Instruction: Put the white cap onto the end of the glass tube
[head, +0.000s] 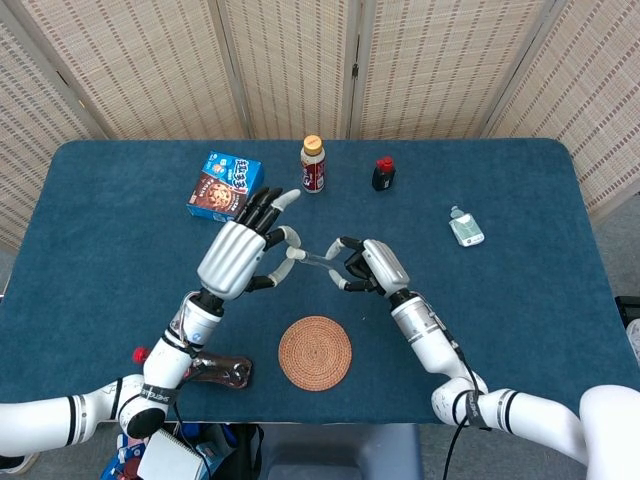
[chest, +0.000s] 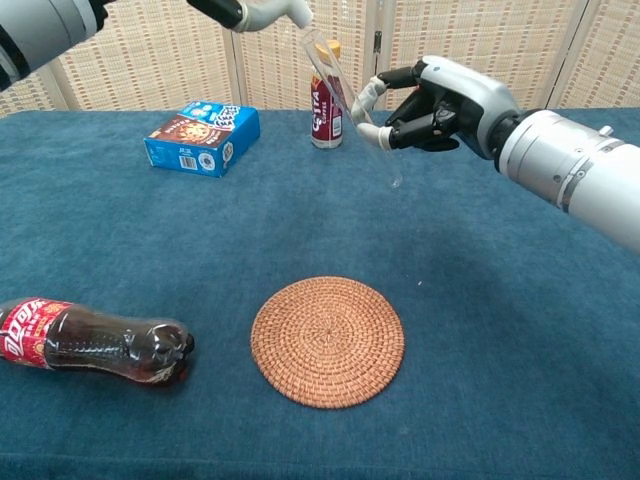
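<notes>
Your right hand (head: 372, 266) holds the glass tube (chest: 345, 95) above the counter (head: 500, 310), fingers closed around its lower part, so the tube slants up and toward your left hand (head: 240, 255). Your left hand is raised just beside the tube's upper end, its thumb and a finger pinching the small white cap (head: 288, 253), which sits right at that end; whether the cap is already seated on the tube, you cannot tell from either view. The other left fingers are spread above it. On the counter below lies a round woven coaster (head: 315, 352), and a cola bottle (chest: 95, 343) lies on its side near the front left edge. Further back sit a blue snack box (head: 222, 183) and an upright drink bottle (head: 313, 164).
</notes>
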